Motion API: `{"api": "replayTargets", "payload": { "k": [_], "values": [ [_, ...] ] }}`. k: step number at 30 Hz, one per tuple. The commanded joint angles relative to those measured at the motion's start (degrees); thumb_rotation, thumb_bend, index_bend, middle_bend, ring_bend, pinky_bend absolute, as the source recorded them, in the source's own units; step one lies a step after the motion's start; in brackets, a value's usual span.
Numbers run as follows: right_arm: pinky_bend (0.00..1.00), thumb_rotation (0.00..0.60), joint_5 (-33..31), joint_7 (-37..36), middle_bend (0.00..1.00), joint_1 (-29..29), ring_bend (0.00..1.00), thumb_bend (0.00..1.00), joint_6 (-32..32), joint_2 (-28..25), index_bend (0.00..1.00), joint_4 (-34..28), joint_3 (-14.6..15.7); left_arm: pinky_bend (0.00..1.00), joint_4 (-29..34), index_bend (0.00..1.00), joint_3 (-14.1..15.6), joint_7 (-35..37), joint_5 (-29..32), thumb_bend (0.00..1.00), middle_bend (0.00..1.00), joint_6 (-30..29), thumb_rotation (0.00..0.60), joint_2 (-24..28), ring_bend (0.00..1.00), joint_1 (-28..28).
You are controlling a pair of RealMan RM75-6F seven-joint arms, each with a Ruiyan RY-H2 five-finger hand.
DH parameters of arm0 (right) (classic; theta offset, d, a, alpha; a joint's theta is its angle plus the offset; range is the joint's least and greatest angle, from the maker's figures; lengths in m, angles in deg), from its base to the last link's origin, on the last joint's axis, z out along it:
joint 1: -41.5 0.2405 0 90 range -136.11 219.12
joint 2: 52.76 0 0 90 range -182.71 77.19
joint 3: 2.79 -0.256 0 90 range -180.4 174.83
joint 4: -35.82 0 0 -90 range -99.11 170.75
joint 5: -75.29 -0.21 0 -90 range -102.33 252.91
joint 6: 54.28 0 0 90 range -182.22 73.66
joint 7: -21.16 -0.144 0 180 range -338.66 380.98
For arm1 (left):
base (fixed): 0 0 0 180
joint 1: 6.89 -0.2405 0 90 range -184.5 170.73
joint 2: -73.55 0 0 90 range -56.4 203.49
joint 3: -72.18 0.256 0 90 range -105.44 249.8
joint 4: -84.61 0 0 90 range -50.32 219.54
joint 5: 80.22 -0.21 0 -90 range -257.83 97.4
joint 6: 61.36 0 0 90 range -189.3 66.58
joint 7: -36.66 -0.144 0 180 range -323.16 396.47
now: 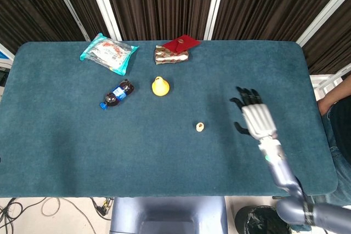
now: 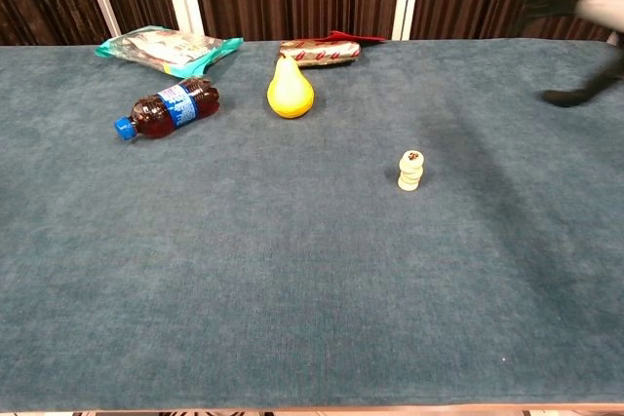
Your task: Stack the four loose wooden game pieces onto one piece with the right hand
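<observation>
The wooden game pieces [image 2: 411, 170] stand as one small pale stack near the middle of the blue table [image 1: 82, 152], upright, with a dark mark on the top piece that I cannot read; from my head view the stack [image 1: 200, 127] shows only as a small round disc. My right hand [image 1: 255, 118] hovers well to the right of the stack, apart from it, palm down, its fingers [image 1: 245, 95] spread and holding nothing. In the chest view that hand [image 2: 585, 9] is a blurred shape at the upper right edge, above the table. My left hand shows in neither view. Toward the far side of the table a yellow pear [image 2: 290, 90] stands upright, and to its left a small bottle [image 2: 168, 109] of dark drink lies on its side with its blue cap pointing left; its blue label carries white writing too small to read. Beyond the bottle lies a teal snack bag [image 1: 108, 53] with red and white print I cannot make out. Behind the pear lies a shiny brown wrapped packet [image 1: 171, 55], with a red packet [image 1: 181, 43] resting partly on top of it; neither shows any readable lettering.
</observation>
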Motion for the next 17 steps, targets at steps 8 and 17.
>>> {"api": "replayTargets", "payload": {
  "k": [8,17],
  "values": [
    [0.0,0.6,13.51,-6.48,0.0,-19.48,0.0,0.38,-21.85,-3.88,0.22,3.86,10.43,0.0,-0.12,0.06,0.57,-1.31,-0.57,0.63,0.0,-0.11,0.6,0.24,0.0,-0.03],
    [0.0,0.6,15.96,-5.89,0.0,-21.63,0.0,0.38,-21.38,-7.52,0.22,3.66,10.94,0.0,-0.26,0.06,1.55,-3.14,-0.71,0.63,0.0,1.22,0.6,0.75,0.0,0.33]
  ]
}}
